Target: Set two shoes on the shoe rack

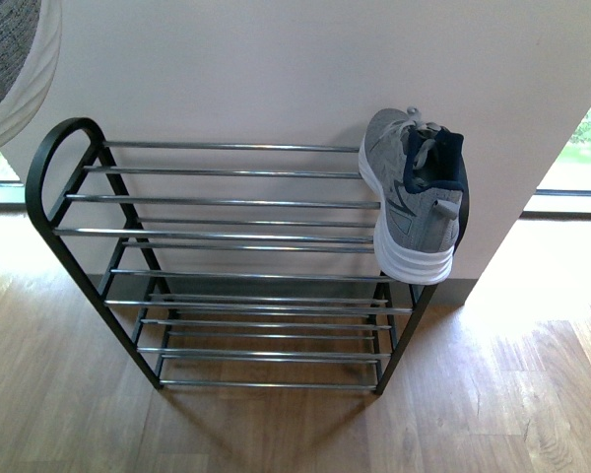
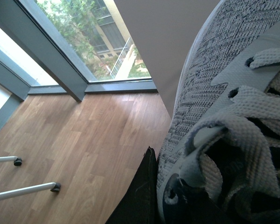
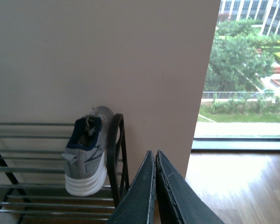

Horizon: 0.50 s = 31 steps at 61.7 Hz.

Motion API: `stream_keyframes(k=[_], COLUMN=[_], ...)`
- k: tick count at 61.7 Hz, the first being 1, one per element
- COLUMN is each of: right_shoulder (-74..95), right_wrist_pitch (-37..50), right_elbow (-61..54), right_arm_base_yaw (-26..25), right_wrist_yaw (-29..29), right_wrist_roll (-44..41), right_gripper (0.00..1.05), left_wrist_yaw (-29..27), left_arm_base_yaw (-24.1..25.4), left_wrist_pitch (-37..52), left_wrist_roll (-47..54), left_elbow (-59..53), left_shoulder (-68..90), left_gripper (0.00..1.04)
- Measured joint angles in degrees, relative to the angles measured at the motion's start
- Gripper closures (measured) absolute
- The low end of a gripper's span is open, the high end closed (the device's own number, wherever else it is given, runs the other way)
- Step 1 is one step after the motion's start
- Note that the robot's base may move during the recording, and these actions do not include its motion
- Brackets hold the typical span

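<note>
One grey sneaker [image 1: 414, 192] with navy lining and a thick white sole rests on the top tier at the right end of the shoe rack [image 1: 227, 232], heel towards me; it also shows in the right wrist view [image 3: 86, 156]. My left gripper [image 2: 165, 196] is shut on the other grey sneaker [image 2: 214, 93], which fills the left wrist view; its sole edge [image 1: 15, 69] shows at the upper left of the front view, above the rack's left end. My right gripper [image 3: 155, 156] is shut and empty, held back from the rack [image 3: 115, 158], near its right end.
The rack stands against a pale wall [image 1: 276, 69] on a wooden floor [image 1: 295, 434]. Floor-level windows lie to both sides [image 1: 571, 168]. Two white tube legs with dark feet [image 2: 35, 189] stand on the floor in the left wrist view.
</note>
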Motion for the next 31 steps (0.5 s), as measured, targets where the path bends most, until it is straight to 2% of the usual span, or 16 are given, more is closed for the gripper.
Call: stream_keyframes(k=[13,22,24,25,27,31], right_shoulder=[-0.20,-0.22,-0.22,-0.22,-0.24,-0.24], right_wrist_pitch=[-0.09,-0.09,-0.09,-0.09,-0.09,-0.11], right_elbow=[0.00,0.00,0.00,0.00,0.00,0.00], right_arm_base_yaw=[0.00,0.00,0.00,0.00,0.00,0.00], right_wrist_yaw=[0.00,0.02,0.02,0.02,-0.09,0.09], right_wrist_roll=[0.00,-0.07,-0.07,-0.07,-0.09,-0.09], right_gripper=[1.03,0.81,0.74,0.69,0.62,0.51], left_wrist_yaw=[0.04,-0.02,-4.96,-10.36,-15.91,-19.06], left_arm_base_yaw=[0.00,-0.02,-0.87,-1.64,-2.64,-2.75], left_wrist_pitch=[0.00,0.04,4.90,9.14,10.36,6.71], left_wrist_roll=[0.00,0.00,-0.35,-1.86,-5.44,-12.66], left_elbow=[0.00,0.00,-0.96,-1.49,-1.29,0.63], left_shoulder=[0.00,0.00,1.16,2.08,2.40,2.23], left_gripper=[1.03,1.03,1.03,1.03,1.03,1.03])
